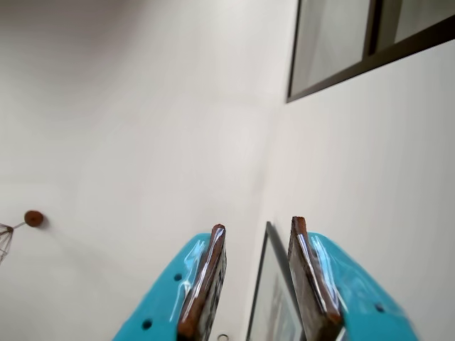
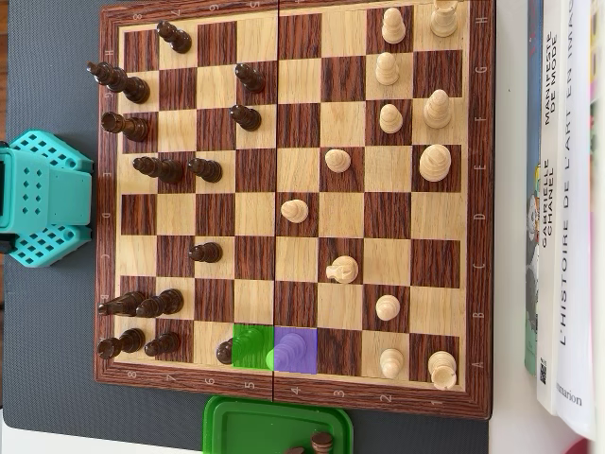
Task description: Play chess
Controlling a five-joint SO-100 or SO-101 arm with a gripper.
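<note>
A wooden chessboard (image 2: pixel 293 203) of glossy dark and pale veneered squares is lying flat on the bench (image 2: pixel 52 322), framed by a reddish grained border with printed letters and numbers. In the overhead view, turned dark pieces (image 2: pixel 244 116) are clustering along the left columns, most of them tilting in perspective, while rounded cream pieces (image 2: pixel 435 163) are standing mostly on the right. A pale pawn (image 2: pixel 294 210) is sitting near the middle of the board, and a pale knight (image 2: pixel 342 270) is standing below and to its right. On the bottom row two neighbouring squares are showing flat colour tints: a green square (image 2: pixel 251 345) with a dark piece (image 2: pixel 225 352) at its left edge, and a purple square (image 2: pixel 296 349) with a pale piece on it. Just below the board a green plastic tray (image 2: pixel 236 426) is holding dark captured pieces (image 2: pixel 321 441). The teal perforated arm base (image 2: pixel 38 199) is sitting at the board's left edge, and books (image 2: pixel 567 208) are lying along the right.

In the wrist view the gripper (image 1: pixel 257 231) is pointing up at a white wall, its teal plastic fingers (image 1: pixel 334 284) lined with brown pads, standing moderately apart and holding nothing.
</note>
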